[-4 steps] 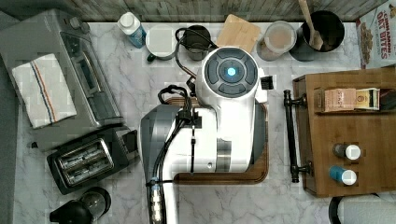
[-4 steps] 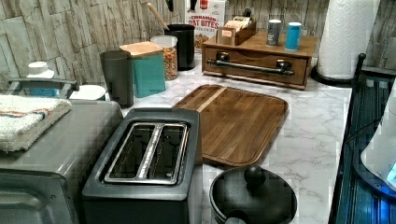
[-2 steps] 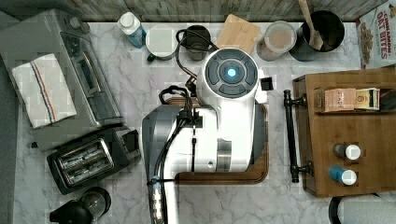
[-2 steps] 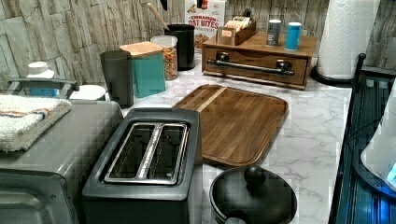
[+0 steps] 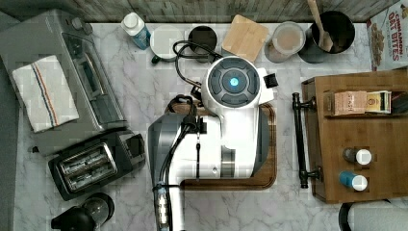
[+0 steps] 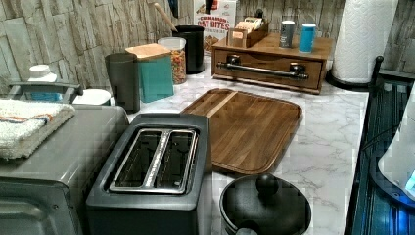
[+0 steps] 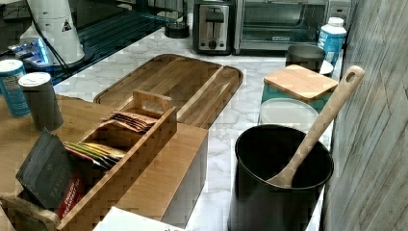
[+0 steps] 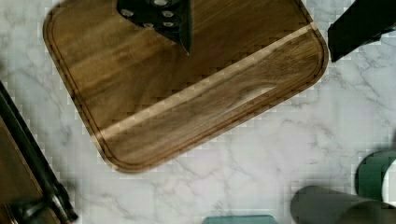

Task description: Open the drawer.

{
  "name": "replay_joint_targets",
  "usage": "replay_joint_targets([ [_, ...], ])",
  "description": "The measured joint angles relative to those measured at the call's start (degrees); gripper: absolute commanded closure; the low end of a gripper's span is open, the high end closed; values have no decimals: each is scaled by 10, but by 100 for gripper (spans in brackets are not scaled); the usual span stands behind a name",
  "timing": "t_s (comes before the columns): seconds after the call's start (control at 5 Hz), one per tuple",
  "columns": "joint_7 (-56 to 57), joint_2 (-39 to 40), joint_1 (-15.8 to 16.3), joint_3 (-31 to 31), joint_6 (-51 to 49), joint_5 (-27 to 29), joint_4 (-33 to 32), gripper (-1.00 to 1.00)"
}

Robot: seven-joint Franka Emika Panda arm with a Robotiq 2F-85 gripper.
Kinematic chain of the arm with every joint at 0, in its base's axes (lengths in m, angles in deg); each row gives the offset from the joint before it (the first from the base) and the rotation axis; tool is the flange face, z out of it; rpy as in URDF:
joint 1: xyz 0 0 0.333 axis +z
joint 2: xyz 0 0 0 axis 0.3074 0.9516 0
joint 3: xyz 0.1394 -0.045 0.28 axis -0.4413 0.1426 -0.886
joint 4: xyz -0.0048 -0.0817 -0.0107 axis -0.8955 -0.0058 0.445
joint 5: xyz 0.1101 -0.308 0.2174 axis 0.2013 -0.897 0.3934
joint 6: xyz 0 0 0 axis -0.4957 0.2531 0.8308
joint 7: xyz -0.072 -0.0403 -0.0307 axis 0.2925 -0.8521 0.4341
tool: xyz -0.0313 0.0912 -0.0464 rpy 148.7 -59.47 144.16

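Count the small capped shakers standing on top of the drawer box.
2: a grey shaker and a blue shaker, side by side on the box top above the drawer.

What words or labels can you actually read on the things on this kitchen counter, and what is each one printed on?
"CINNAMON OAT BITES": on the cardboard cereal box against the wall behind the wooden drawer box.
"OAT BITES": the same box in the top view.
A black triangle warning sign: on the white robot base; no words readable.
Print on the dark tea packet in the wooden organiser: too blurred to read.
The blue-labelled white bottle: too small to read.
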Motion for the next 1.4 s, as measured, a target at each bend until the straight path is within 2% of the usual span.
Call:
replay_joint_targets([
  [0.4, 232, -35, -20, 5, 124, -12, -111, -100],
  [0.6, 326, -48, -25, 29, 131, -12, -152, -100],
  [0.8, 389, -51, -37, 57, 159, -12, -179, -100],
  [1.0, 431, -48, -69, 70, 193, -12, -191, -100],
  [1.4, 446, -44, -101, 113, 252, -17, -195, -100],
])
